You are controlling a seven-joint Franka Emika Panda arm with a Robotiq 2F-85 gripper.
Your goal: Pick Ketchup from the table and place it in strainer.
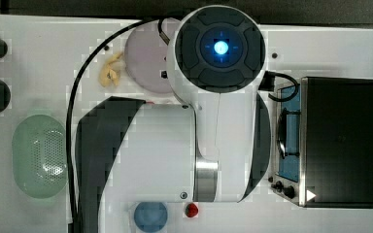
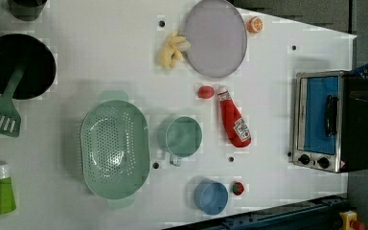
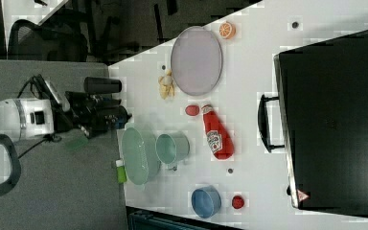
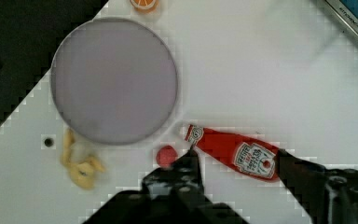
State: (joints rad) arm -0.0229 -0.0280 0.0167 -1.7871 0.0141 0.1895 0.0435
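The white table (image 2: 100, 57) stood over grey floor. The Ketchup (image 2: 233, 120) lay flat, its long axis running up the left view, cap toward the plate (image 2: 215, 37). The gripper (image 4: 237, 161) hung half-spread, empty.

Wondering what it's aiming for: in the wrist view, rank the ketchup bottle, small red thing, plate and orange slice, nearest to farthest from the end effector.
1. ketchup bottle: lying in line with the gap of the open end effector.
2. small red thing: beside one finger.
3. plate: beyond the bottle's cap.
4. orange slice: past the plate's far rim.
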